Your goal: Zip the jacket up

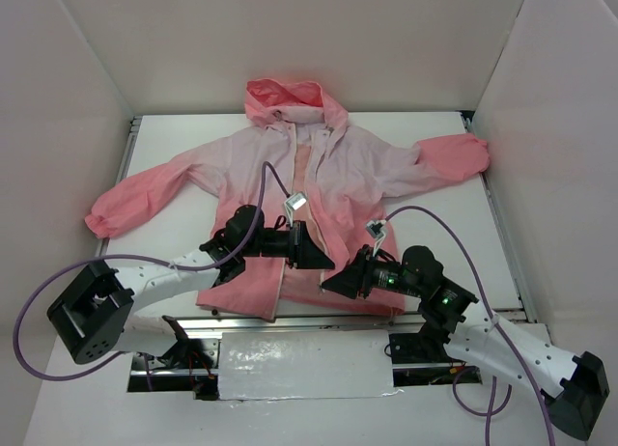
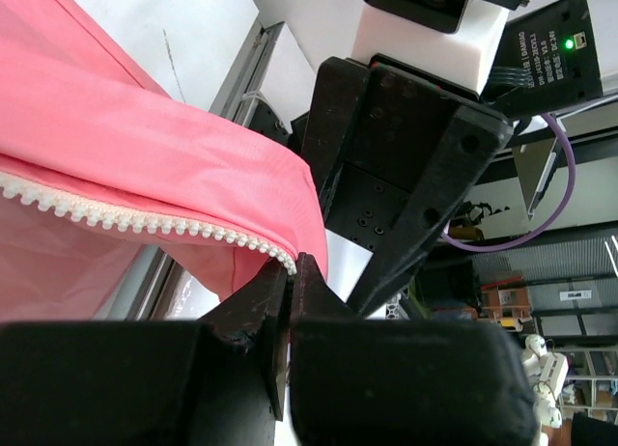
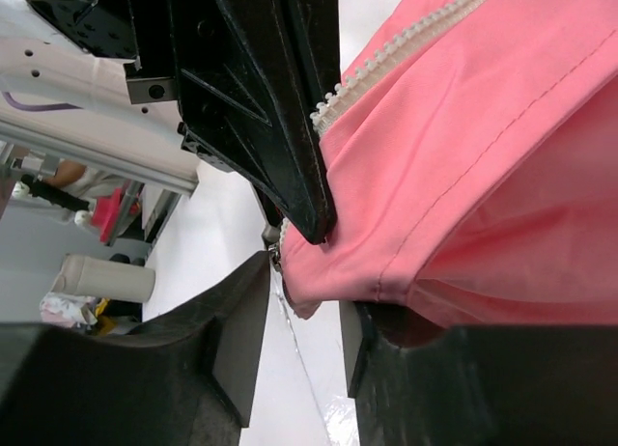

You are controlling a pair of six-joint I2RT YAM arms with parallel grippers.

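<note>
The pink jacket (image 1: 348,176) lies open on the white table, hood at the far end, coral hem toward me. My left gripper (image 1: 317,256) is at the hem near the front opening. In the left wrist view it (image 2: 293,263) is shut on the bottom end of the white zipper teeth (image 2: 145,219). My right gripper (image 1: 331,284) sits close beside it. In the right wrist view it (image 3: 304,282) is open, with the hem corner (image 3: 319,287) of the jacket hanging between the jaws. The left gripper's fingers (image 3: 280,127) press the zipper edge (image 3: 406,41) just above.
White walls enclose the table on three sides. A metal rail (image 1: 319,319) runs along the table's near edge, with a shiny white sheet (image 1: 304,364) below it. Purple cables (image 1: 454,234) loop over both arms. The sleeves (image 1: 135,200) spread out to both sides.
</note>
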